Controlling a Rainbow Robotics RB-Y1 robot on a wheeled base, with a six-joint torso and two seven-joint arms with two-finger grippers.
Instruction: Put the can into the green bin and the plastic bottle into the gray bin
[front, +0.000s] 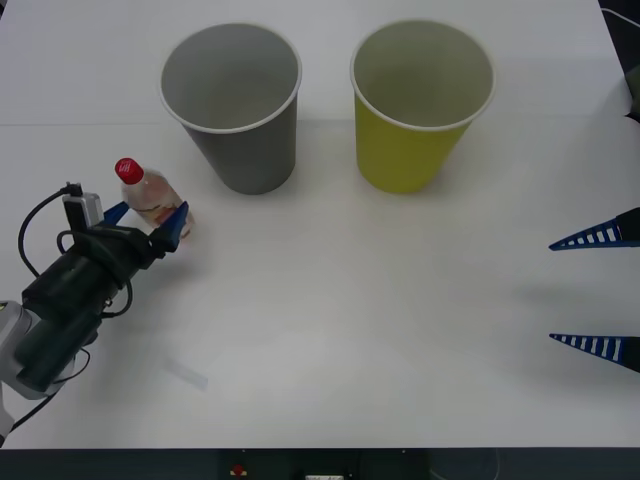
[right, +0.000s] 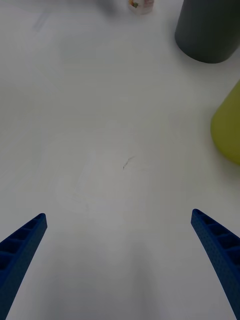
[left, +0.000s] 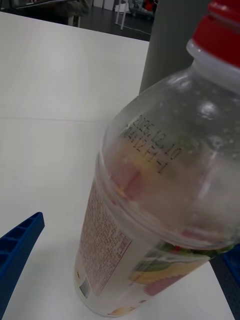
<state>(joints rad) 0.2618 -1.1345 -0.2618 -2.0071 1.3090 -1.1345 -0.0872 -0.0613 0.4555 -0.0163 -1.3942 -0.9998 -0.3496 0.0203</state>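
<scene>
Now left gripper fingers open, straddling plastic bottle; off-centre closing may topple it. Right gripper open, idle.

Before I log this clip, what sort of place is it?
Probably a lab or office test bench: a plain white table with staged props, the gray bin, green bin and plastic bottle. The left pincer straddles the bottle; furniture legs show beyond the table.
</scene>
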